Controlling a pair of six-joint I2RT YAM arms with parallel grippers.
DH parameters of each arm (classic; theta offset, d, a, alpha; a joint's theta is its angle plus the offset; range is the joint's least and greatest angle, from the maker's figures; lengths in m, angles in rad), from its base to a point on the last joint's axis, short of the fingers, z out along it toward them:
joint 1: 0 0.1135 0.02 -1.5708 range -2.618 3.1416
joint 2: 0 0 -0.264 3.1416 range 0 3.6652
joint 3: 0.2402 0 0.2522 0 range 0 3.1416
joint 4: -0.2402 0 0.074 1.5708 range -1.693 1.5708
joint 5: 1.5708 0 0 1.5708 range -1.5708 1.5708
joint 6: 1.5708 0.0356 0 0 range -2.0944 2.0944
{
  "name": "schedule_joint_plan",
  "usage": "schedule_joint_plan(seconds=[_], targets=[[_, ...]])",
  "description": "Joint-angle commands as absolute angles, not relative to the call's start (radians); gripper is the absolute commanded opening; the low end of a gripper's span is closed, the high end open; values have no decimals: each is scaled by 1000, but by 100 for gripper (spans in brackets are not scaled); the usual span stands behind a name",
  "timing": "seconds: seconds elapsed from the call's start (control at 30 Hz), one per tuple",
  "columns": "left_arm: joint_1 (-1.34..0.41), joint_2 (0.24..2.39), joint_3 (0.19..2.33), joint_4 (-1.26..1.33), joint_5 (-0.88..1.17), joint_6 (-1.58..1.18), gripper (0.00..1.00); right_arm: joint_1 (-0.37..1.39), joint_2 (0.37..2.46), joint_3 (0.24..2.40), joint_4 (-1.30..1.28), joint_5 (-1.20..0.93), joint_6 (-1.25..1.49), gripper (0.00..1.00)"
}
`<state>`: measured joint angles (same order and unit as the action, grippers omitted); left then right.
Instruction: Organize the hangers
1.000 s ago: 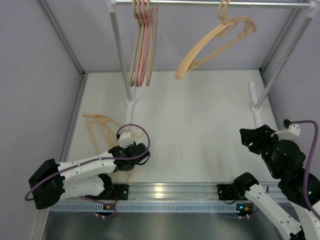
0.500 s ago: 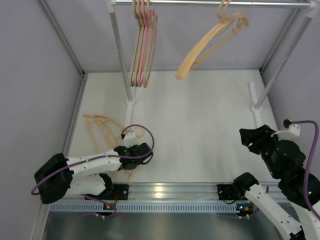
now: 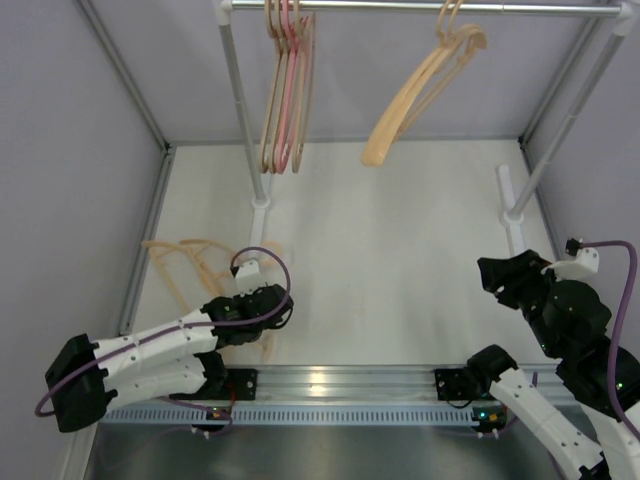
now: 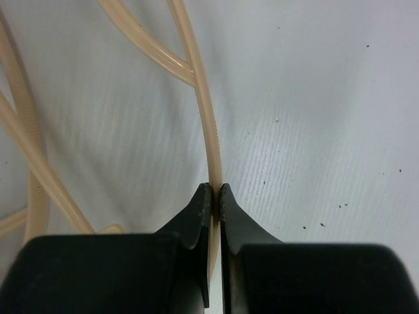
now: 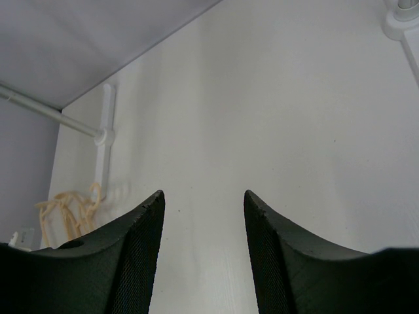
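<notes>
**Top view:** Tan hangers (image 3: 185,258) lie tangled on the bench (image 3: 400,250), near left. The left claw (image 3: 269,311) is set at their right edge. Hung hangers (image 3: 283,100) are on the rail (image 3: 400,6), and one pair (image 3: 425,85) is tilted.

**Left wrist:** The left claw (image 4: 216,191) is pinched shut on one thin hanger strand (image 4: 203,98), at the very tips. Risks judged:
- slip or swivel on lifting, given the smooth plastic and narrow bite
- the neighbouring loops (image 4: 26,144) being dragged up, if interlocked

**Right wrist:** The right claw (image 5: 204,196) is part-open and holds nothing. The pile (image 5: 65,212) is seen well apart.
</notes>
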<state>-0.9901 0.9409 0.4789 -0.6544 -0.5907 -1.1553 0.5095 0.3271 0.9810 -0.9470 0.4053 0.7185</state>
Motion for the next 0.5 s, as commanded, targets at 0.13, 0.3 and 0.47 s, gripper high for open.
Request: schedule_joint_plan(seconds=[0.13, 0.3, 0.47], targets=[[-1000, 911, 613, -681, -565, -1092, 0, 522, 333, 976, -888, 396, 733, 50], [-1045, 934, 687, -681, -580, -1066, 0, 522, 330, 983, -891, 397, 732, 49], [-1143, 992, 775, -680, -629, -1043, 0, 523, 336, 991, -891, 399, 732, 49]])
